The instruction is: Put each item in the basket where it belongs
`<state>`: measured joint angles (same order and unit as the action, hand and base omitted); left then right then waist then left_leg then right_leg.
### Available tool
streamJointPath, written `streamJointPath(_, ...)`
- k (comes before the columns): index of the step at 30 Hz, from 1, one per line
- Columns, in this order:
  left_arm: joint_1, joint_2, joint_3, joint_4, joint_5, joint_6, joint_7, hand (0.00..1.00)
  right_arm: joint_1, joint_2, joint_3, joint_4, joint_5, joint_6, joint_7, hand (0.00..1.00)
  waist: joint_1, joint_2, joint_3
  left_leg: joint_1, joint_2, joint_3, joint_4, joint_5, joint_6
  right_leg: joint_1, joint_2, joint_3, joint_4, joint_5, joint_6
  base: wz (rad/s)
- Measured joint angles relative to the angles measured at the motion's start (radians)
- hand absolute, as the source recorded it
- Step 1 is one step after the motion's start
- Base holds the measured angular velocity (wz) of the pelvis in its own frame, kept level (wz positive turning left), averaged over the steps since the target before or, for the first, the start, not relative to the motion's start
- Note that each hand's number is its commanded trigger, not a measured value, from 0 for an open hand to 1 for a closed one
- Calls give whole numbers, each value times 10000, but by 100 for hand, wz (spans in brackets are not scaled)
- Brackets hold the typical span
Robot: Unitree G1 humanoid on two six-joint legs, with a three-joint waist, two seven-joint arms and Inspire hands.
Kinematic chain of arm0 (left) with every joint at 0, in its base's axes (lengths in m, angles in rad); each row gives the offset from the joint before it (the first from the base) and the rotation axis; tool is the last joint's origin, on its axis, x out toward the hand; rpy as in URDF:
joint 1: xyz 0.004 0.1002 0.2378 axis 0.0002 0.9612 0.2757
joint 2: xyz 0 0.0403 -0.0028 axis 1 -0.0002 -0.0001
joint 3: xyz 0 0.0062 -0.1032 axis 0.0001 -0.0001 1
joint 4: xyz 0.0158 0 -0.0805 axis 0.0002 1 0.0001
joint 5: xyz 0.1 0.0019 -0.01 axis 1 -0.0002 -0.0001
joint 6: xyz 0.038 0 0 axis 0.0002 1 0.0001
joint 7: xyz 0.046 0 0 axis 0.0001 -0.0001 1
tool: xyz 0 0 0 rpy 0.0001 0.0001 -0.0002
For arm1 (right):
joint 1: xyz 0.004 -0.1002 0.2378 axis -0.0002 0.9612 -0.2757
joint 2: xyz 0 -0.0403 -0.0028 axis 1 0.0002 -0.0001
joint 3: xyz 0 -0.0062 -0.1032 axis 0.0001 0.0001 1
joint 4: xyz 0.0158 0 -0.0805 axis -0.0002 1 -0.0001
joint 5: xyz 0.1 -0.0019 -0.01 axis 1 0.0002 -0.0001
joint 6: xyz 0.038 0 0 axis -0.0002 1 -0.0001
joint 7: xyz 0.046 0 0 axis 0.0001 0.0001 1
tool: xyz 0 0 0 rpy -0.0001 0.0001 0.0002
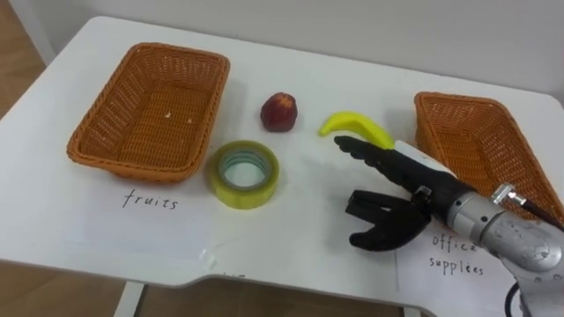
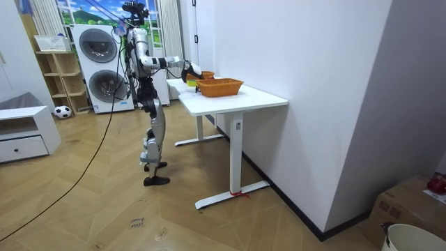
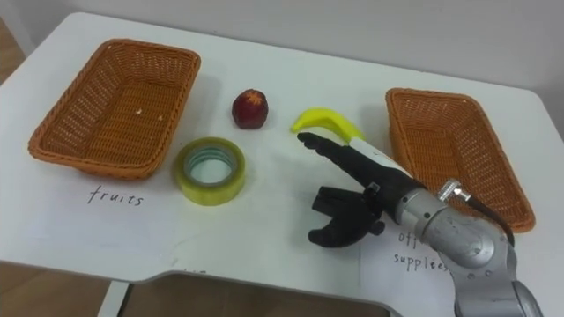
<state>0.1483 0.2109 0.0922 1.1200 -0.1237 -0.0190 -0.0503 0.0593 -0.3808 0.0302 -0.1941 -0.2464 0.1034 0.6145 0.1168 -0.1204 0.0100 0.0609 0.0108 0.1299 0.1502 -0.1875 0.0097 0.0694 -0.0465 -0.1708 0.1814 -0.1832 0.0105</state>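
At the far left of the white surface [image 1: 308,62] sits an orange woven wicker basket [image 1: 88,141], rectangular and empty, with a handwritten white paper sheet [image 1: 106,224] lying just in front of it. To the right of that basket's near corner a yellow roll of adhesive tape [image 1: 231,195] lies flat. Behind the roll and slightly right, a small red round fruit [image 1: 278,112] rests alone. Further right a yellow curved banana [image 1: 357,128] lies on the surface. The right robot hand [image 1: 421,195] reaches in from the lower right, released and grasping nothing: its black fingers [image 1: 370,157] are stretched straight, tips just beside the banana's near side, the thumb spread apart below. At the far right stands a second orange wicker basket [image 1: 425,113], also empty. In the room view the robot stands at the surface's end on the room view's left.
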Motion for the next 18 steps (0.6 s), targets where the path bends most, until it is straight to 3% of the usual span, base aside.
streamJointPath(9,-30,3,-178,0,-48,6,28,0,0,336,313,642,-1021,28,-11,0,-28,1,-4,9,-23,-1,-1,9,14,20,-26,-14,5,3,5,0)
streamJointPath(18,-39,6,-186,33,-57,6,6,0,-6,341,304,953,-1323,77,-106,0,-69,-18,-2,14,-24,36,-6,8,14,25,-30,-83,14,3,6,0)
